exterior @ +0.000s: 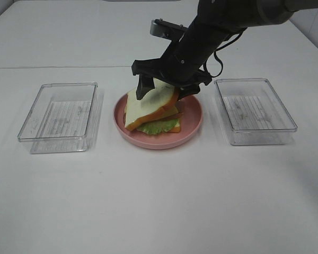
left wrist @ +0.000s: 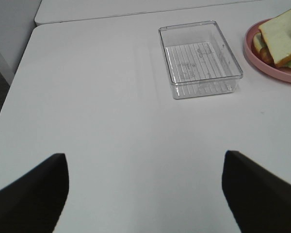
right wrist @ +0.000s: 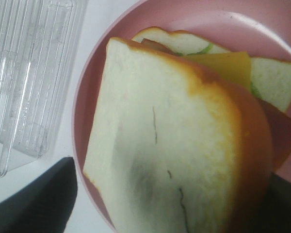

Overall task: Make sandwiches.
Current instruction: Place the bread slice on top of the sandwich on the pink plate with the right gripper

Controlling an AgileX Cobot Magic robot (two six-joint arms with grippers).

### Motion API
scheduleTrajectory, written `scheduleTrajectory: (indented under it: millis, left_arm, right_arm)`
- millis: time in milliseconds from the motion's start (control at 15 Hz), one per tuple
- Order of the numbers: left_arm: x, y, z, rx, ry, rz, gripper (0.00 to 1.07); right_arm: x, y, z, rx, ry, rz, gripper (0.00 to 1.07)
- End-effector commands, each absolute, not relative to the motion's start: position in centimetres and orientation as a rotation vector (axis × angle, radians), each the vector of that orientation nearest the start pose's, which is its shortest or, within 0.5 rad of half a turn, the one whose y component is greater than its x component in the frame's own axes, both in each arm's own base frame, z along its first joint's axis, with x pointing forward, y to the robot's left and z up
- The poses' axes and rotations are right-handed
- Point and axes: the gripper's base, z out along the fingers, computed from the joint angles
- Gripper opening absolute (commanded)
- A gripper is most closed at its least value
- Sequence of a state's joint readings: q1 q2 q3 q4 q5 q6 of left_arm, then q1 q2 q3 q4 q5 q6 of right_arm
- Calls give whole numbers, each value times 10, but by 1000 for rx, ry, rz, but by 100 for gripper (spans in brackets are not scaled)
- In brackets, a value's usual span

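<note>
The sandwich [exterior: 158, 123] lies on a round pink plate [exterior: 193, 124] at the table's middle: lettuce, yellow cheese [right wrist: 223, 68], reddish bacon and a lower bread slice. My right gripper [exterior: 164, 91] is over the plate and shut on the top bread slice [exterior: 148, 106] across its width. That slice is tilted, its far right edge raised and its near left edge resting on the stack. In the right wrist view the slice [right wrist: 169, 145] fills the space between my fingers [right wrist: 48, 199]. My left gripper [left wrist: 145, 189] is open and empty over bare table, far from the plate [left wrist: 262, 63].
A clear plastic tray [exterior: 58, 116] stands left of the plate and shows in the left wrist view [left wrist: 200, 58]. A second clear tray [exterior: 254, 111] stands right of the plate. Both are empty. The white table has a seam line at the back.
</note>
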State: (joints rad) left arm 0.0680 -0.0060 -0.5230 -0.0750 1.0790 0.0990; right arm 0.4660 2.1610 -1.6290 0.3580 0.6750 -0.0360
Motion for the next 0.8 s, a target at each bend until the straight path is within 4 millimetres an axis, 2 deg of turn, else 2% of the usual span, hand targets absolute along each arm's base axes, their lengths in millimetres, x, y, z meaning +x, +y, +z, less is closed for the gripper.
scheduleTrajectory:
  millis: [67, 267, 333, 467, 600, 800]
  left_arm:
    - [-11, -7, 282, 37, 2018, 17, 79]
    - [-11, -7, 282, 37, 2018, 17, 79]
    - [-11, -7, 282, 37, 2018, 17, 79]
    - [-11, -7, 282, 37, 2018, 17, 79]
    - [-11, -7, 282, 37, 2018, 17, 79]
    - [-11, -7, 282, 37, 2018, 17, 79]
  right_arm:
    - [407, 221, 186, -395, 2665, 448, 80]
    - [406, 214, 186, -435, 2684, 334, 80]
    - [407, 208, 188, -459, 2677, 232, 80]
    - [405, 204, 194, -494, 2678, 179, 80]
    - [400, 200, 206, -516, 2690, 144, 80]
    - [380, 180, 247, -587, 2735, -20, 80]
